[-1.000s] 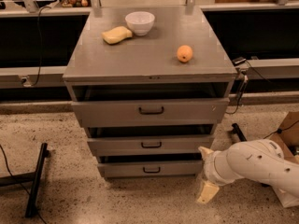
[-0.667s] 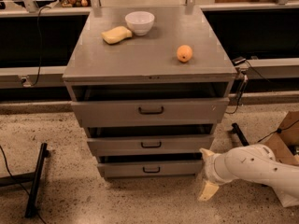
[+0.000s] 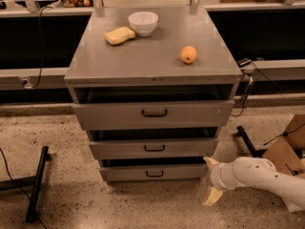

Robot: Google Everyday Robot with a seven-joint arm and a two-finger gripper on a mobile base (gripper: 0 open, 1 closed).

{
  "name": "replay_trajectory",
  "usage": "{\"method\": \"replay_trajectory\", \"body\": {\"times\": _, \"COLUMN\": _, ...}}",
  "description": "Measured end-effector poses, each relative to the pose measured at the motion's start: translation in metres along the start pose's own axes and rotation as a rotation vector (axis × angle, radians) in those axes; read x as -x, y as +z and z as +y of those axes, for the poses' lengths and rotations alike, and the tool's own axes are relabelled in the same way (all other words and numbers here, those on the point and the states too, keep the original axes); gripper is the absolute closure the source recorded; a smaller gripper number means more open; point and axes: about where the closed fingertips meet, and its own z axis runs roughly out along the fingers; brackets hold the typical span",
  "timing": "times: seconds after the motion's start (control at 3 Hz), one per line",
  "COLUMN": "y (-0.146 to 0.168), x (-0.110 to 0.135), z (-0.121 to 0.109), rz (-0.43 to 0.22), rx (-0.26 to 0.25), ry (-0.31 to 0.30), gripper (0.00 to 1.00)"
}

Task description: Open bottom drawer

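The grey cabinet (image 3: 152,66) has three drawers. The bottom drawer (image 3: 153,172) is the lowest, narrowest front, with a small dark bar handle (image 3: 154,173) at its centre. It stands slightly pulled out, with a dark gap above it. My gripper (image 3: 211,181) is low at the right, just beside the bottom drawer's right end, on a white arm (image 3: 259,175) that comes in from the right. Its two cream fingers (image 3: 212,195) are spread apart, one up and one down, holding nothing.
On the cabinet top lie a white bowl (image 3: 143,22), a yellow sponge (image 3: 119,35) and an orange (image 3: 188,54). A cardboard box (image 3: 286,149) and a black bar (image 3: 247,141) sit on the floor at right. A black stand leg (image 3: 37,182) lies at left.
The gripper and arm have moved lower beside the bottom drawer's right end. The drawers and the objects on top have not moved.
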Motion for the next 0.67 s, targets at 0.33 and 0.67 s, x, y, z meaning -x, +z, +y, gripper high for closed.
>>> {"method": "replay_trajectory", "body": {"times": 0.33, "y": 0.0, "x": 0.0, "z": 0.001, "rz": 0.0, "rx": 0.001, "ry": 0.0, "gripper": 0.0}}
{"method": "replay_trajectory", "body": {"times": 0.67, "y": 0.02, "x": 0.007, "z": -0.004, "rz": -0.004, "rx": -0.013, "ry": -0.032, "gripper": 0.0}}
